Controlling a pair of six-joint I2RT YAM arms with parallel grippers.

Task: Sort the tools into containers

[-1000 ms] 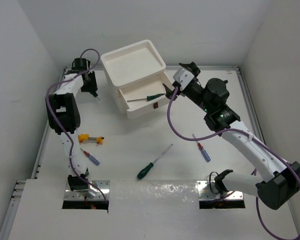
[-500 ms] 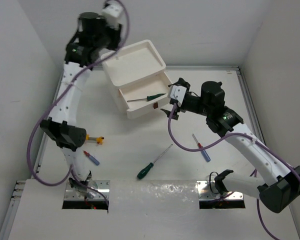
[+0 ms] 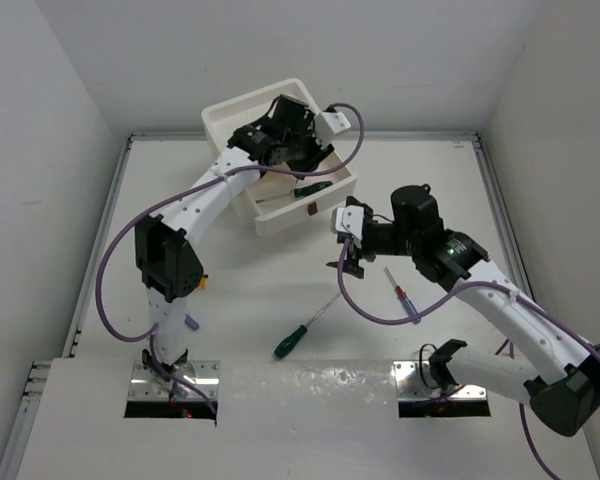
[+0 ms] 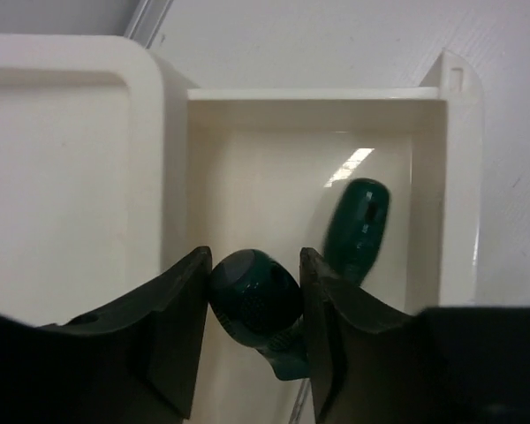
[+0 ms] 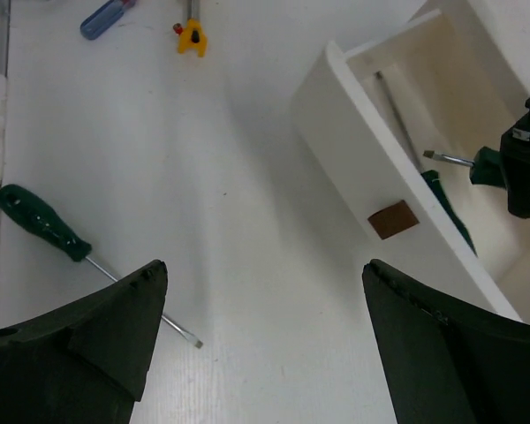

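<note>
My left gripper (image 4: 254, 281) is clamped on the round handle of the stubby green screwdriver (image 4: 247, 307), held over the open drawer (image 4: 311, 108) of the white unit (image 3: 242, 120), which stands near the far edge of the counter, left of its middle. A longer green screwdriver (image 4: 356, 228) lies inside the drawer just past the one I grip, close to the drawer's right wall. My right gripper (image 5: 265, 344) hangs with fingers spread wide and nothing between them, above bare counter just in front of the drawer's dark-red handle (image 5: 393, 218). Below it, toward the near edge, lies another green screwdriver (image 5: 41, 222), and a blue screwdriver (image 3: 404, 297) rests to its right. Near the left edge are the yellow-orange screwdriver (image 5: 191, 34) and a second blue one (image 5: 107, 17); from above my left arm mostly covers both.
</note>
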